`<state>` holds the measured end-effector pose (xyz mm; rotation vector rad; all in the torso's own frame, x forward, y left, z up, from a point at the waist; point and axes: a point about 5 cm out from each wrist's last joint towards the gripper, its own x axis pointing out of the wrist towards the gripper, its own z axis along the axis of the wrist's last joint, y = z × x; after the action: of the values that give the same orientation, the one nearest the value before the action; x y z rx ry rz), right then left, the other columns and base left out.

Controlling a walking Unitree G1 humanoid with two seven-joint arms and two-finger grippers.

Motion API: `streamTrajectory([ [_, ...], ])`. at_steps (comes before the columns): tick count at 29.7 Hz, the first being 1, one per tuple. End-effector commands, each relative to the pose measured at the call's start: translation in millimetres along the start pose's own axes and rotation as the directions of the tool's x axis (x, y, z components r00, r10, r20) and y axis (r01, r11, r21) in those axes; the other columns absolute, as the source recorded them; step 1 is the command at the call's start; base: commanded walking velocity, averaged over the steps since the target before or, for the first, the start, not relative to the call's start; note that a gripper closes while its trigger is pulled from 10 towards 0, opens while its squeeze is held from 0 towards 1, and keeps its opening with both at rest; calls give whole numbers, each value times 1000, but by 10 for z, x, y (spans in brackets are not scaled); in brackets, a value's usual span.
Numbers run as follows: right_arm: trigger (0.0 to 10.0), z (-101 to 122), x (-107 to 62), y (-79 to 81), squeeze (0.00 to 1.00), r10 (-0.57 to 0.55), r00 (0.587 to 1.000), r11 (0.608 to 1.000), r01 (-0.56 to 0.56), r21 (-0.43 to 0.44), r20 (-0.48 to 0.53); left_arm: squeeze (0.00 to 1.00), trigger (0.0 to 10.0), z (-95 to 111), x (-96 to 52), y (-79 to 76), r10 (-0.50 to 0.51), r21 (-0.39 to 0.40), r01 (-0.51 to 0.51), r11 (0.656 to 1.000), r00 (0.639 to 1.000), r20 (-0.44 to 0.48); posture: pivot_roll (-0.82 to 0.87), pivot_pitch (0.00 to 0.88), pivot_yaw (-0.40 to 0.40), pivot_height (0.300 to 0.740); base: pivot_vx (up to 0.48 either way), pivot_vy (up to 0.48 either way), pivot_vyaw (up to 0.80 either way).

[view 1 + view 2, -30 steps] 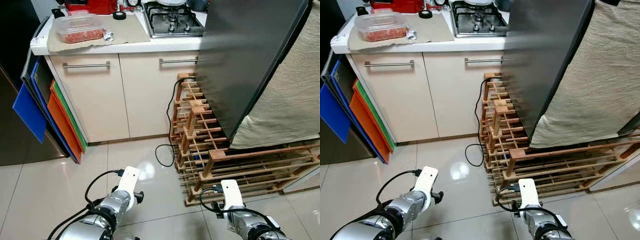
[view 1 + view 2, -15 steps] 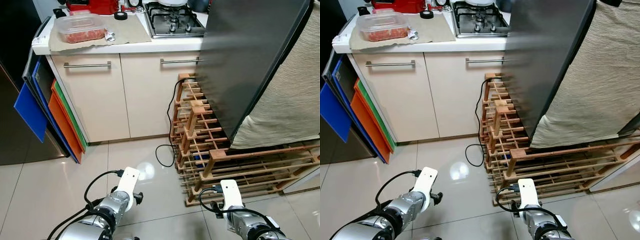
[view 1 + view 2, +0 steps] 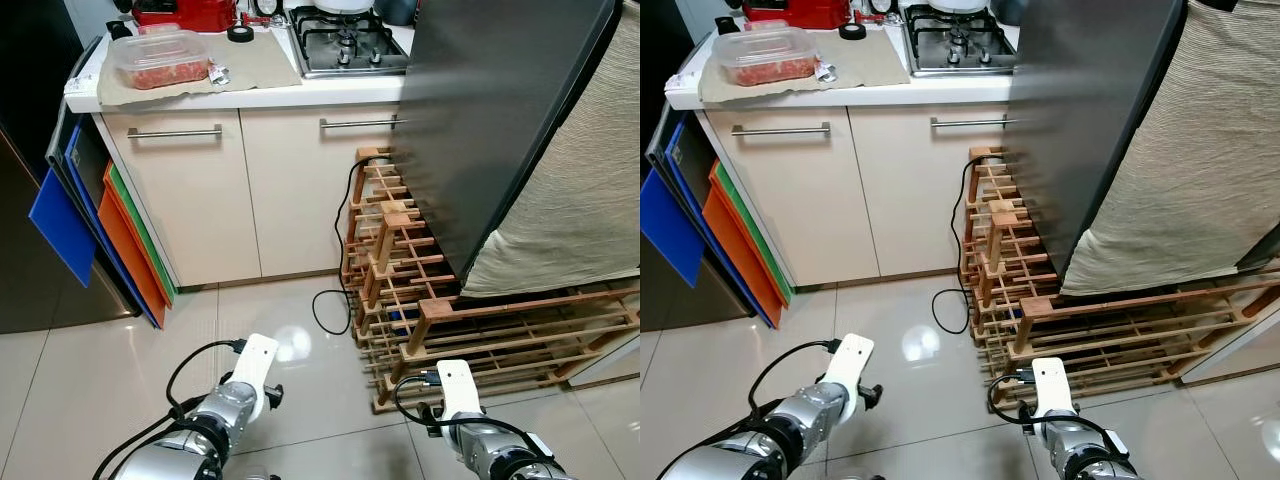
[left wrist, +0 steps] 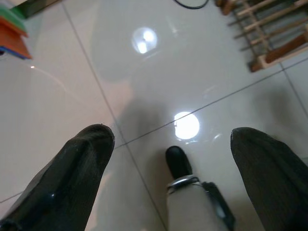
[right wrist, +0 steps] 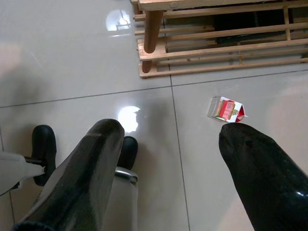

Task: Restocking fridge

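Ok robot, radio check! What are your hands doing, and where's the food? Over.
Both grippers low over the floor, open, empty: left gripper, right gripper. Food container on the counter. Wooden rack ahead right.

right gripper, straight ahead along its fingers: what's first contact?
Likely the tiled floor. The right gripper points down at bare tile, open and empty; the small red carton and wooden rack lie off to the side.

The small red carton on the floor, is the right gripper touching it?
Apart. The right wrist view shows the red carton on the floor, lower than the right gripper, whose fingers hang open.
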<state>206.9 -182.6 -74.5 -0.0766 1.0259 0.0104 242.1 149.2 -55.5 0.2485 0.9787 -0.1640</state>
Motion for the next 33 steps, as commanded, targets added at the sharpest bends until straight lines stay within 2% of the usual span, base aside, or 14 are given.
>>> streamTrajectory([
  [1, 10000, -11, -2, -17, 0, -9, 1000, 1000, 9, 7, -3, 0, 10000, -43, 0, -4, 6, -19, -6, 1000, 1000, -8, 119, 0, -33, 740, 0, 0, 0],
  [9, 10000, -33, -4, -19, 0, 0, 1000, 1000, 0, 6, -2, 0, 10000, -113, -2, 23, 12, -46, -13, 999, 1000, -18, 106, 0, -44, 740, 0, 0, 0],
  [21, 10000, -42, -4, -14, 0, 4, 1000, 1000, -4, -11, -12, 0, 10000, -161, -1, -46, -4, -37, 3, 999, 1000, -24, 116, 0, -44, 740, 0, 0, 0],
  [33, 10000, -46, -3, -2, 0, 7, 1000, 1000, -7, -16, -15, 0, 10000, -215, -4, -32, -10, -8, 10, 1000, 1000, -28, 121, 0, -31, 740, 0, 0, 0],
])
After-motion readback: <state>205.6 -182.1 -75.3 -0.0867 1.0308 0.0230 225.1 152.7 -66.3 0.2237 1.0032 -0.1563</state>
